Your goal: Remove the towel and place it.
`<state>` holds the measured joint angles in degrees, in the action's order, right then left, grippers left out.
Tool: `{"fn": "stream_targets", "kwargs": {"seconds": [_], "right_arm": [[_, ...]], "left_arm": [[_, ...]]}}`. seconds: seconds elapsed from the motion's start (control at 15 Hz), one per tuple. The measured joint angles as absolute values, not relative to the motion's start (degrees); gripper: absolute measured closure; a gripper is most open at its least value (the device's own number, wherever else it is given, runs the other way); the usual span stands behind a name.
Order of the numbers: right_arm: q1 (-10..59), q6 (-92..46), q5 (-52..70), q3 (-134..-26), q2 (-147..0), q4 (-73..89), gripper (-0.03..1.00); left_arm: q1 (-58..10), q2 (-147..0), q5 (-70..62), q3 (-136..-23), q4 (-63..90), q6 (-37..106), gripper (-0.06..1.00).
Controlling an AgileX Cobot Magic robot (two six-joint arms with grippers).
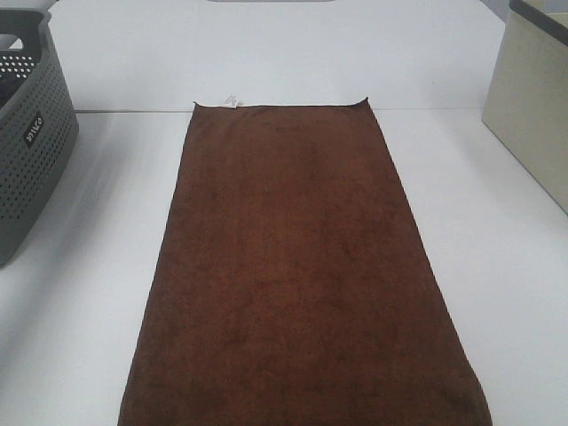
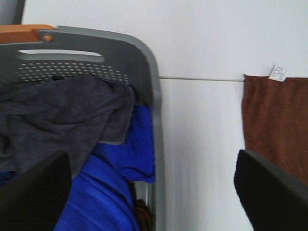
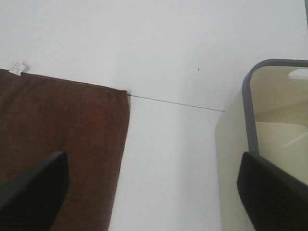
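Towel [image 1: 297, 275] lies flat, tag [image 1: 230, 100] at 12 o'clock; both grippers [image 2: 154, 192] [image 3: 154, 192] gape empty, and 1 corner pinched alone could drag it askew.

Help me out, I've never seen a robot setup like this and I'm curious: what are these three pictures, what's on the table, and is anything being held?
It is a two-armed robot. One picture looks down from a camera mounted high; the other two come from cameras on each wrist, where the dark shapes at the edges are gripper fingers. A long brown towel lies flat on the white table. A grey basket with dark and blue cloths stands at the left, a beige bin at the right. The left gripper and right gripper are both open and hold nothing.
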<state>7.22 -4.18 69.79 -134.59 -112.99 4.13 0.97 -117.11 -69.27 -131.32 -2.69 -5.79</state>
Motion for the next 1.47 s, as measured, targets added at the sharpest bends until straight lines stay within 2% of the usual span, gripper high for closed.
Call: {"fn": "stream_targets", "kwargs": {"seconds": [0.2, 0.27, 0.33, 0.47, 0.6, 0.87, 1.13, 1.47], "right_arm": [[7.22, -2.29, 69.67, -127.83, -105.83, 6.19, 0.06], [7.22, -1.43, 69.67, -122.61, -101.76, 6.36, 0.06], [7.22, -0.74, 69.73, -108.29, -91.73, 6.99, 0.08], [7.22, -0.46, 69.79, -95.17, -80.44, 7.51, 0.08], [7.22, 0.00, 69.96, -83.37, -69.90, 7.51, 0.08], [7.22, 1.32, 70.02, -64.57, -50.71, 7.33, 0.08], [7.22, 1.78, 69.96, -49.79, -32.09, 6.65, 0.08], [7.22, -3.15, 66.86, -38.56, -11.69, 5.27, 0.08]], "left_arm": [[2.41, -112.47, -69.27, -127.02, -0.69, -2.29, 0.10], [2.41, -107.14, -69.33, -120.03, 0.80, -1.60, 0.10], [2.41, -100.61, -69.33, -110.81, 0.69, -1.49, 0.10], [2.41, -89.90, -66.86, -96.14, -0.74, -2.75, 0.10], [2.41, -77.75, -62.91, -82.96, -1.83, -4.35, 0.10], [2.41, -56.84, -58.56, -64.17, -6.30, -7.10, 0.10], [2.41, -36.27, -55.69, -50.08, -8.94, -7.16, 0.10], [2.41, -12.26, -59.53, -38.85, -8.59, -6.70, 0.10]]}}
